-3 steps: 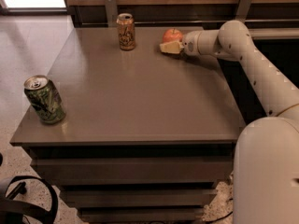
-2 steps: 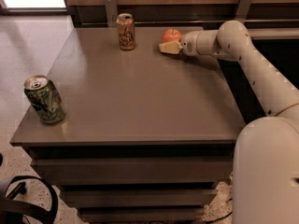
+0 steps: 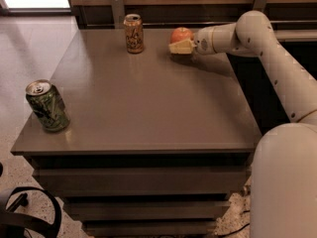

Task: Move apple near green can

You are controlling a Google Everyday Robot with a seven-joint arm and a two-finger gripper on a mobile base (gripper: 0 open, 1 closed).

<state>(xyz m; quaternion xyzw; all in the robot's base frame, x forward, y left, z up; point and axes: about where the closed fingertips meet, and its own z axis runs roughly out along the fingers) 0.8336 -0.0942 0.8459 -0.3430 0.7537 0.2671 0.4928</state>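
tool (image 3: pixel 177 42) at the apple (image 3: pixel 182 32), its grip impossible to tell, well apart from the green can (image 3: pixel 47 106).

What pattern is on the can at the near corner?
Green can: dark green, pale streaks; camera view. Tool at the apple, far edge.

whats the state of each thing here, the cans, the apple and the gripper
apple: at the far edge of the table, with the gripper at its near side, far from the green can
green can: upright, alone at the front left corner
orange-tan can: upright at the far edge, left of the apple, apart from it
gripper: low at the far edge, right at the apple
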